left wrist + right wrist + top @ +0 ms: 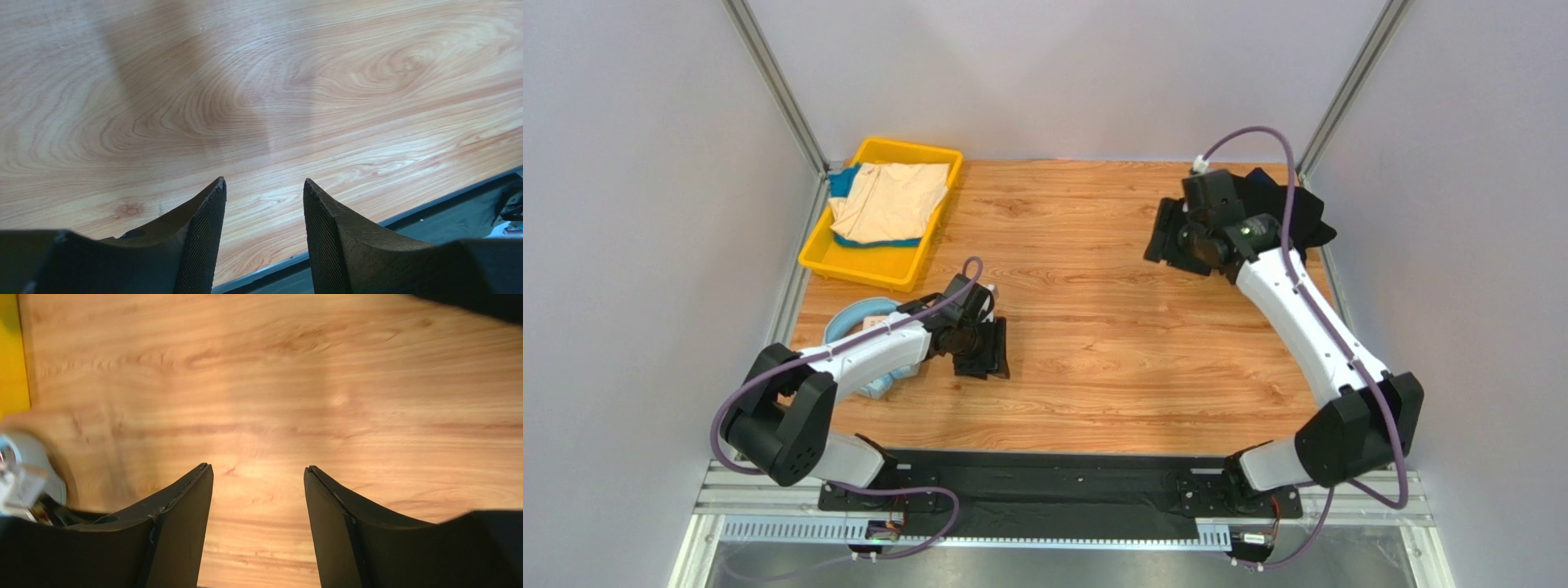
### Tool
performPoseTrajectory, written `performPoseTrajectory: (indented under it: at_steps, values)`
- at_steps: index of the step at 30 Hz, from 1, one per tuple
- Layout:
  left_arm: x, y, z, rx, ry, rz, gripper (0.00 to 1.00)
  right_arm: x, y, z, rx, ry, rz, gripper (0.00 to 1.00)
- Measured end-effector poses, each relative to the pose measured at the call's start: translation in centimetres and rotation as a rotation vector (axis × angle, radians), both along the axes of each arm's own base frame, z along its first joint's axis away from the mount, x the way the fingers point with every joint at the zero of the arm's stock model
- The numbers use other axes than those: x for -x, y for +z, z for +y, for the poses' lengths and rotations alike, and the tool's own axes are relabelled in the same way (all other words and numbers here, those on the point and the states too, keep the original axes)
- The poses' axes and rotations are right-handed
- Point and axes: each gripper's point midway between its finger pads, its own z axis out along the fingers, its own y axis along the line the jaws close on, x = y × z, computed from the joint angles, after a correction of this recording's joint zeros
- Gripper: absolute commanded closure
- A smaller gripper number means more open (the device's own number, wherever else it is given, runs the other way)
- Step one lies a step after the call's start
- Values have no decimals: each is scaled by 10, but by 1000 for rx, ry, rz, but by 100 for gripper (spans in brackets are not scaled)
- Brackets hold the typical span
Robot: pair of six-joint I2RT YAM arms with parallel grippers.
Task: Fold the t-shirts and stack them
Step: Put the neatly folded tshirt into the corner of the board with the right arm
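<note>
Beige t-shirt [889,200] folded atop blue t-shirt [844,184]; black t-shirt [1312,221] crumpled; left hand [264,184], right hand [258,470] spread, empty.

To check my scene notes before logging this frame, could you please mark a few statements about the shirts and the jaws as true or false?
1. A beige t-shirt lies on top in the yellow tray. True.
2. The left jaws grip a shirt. False: they stand open over the bare table.
3. The black t-shirt lies in the tray. False: it lies on the table at its far right corner.
4. The right jaws stand open and empty. True.
5. Light-blue headphones lie by the left arm. True.
</note>
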Motion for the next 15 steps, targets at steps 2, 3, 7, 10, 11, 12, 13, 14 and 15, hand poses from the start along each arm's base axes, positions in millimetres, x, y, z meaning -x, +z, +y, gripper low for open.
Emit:
performPoseTrajectory:
  at_steps: [2, 3, 7, 10, 11, 12, 13, 14, 15]
  values:
    - [-3, 9, -3, 13, -3, -27, 42, 20, -6, 23, -4, 69, -7, 38]
    - [-5, 15, -5, 23, -4, -47, 41, 28, -9, 29, -4, 89, -7, 38]
    - [-14, 42, -7, 52, 5, -133, 41, 48, -21, 37, -5, 128, -7, 38]
    - [-21, 60, -7, 60, 16, -181, 41, 56, -30, 34, -6, 131, -3, 38]
    - [-23, 66, -8, 63, 21, -197, 41, 60, -33, 32, -8, 134, -1, 38]
    - [-25, 71, -8, 65, 24, -206, 41, 65, -36, 30, -8, 135, 1, 37]
    - [-27, 75, -8, 68, 27, -215, 41, 69, -37, 28, -10, 135, -5, 37]
    - [-28, 79, -9, 70, 29, -224, 41, 74, -36, 26, -12, 134, -12, 38]
    - [-29, 82, -9, 71, 31, -231, 41, 79, -35, 22, -13, 132, -24, 38]
